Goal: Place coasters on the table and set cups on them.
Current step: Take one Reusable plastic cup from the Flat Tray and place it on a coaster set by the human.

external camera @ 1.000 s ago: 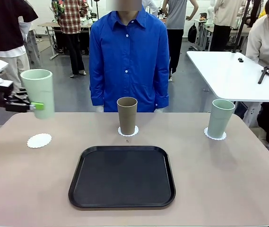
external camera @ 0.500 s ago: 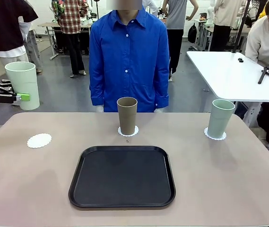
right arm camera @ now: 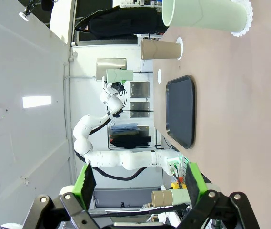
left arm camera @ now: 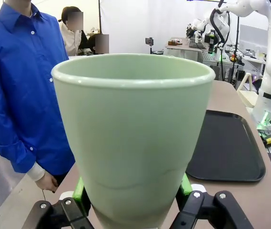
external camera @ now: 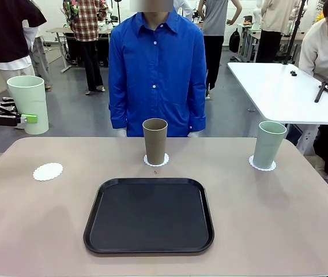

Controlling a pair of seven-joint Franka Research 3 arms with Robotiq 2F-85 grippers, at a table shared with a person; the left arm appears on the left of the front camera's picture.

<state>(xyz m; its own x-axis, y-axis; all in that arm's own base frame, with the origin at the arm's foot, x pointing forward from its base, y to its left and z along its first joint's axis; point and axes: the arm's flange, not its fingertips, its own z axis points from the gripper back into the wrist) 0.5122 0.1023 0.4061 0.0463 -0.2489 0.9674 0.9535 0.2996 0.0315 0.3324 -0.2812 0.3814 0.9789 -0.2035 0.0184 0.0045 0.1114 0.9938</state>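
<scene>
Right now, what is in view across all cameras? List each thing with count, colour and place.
Cups: three at the table, plus more brown and mint ones off it by the robot's base. Olive-brown, on the far middle coaster; mint, on the far right coaster; mint, held up past the table's left edge.
Coasters: three, white. Bare one at left; one under the olive-brown cup; one under the right mint cup.
Tray: one, black, empty, centre of table.
Table: one, beige-pink.
White table: one, behind at right.
Person: blue shirt, standing at far side.
Left gripper: shut on the raised mint cup.
Right gripper: open, empty.
</scene>
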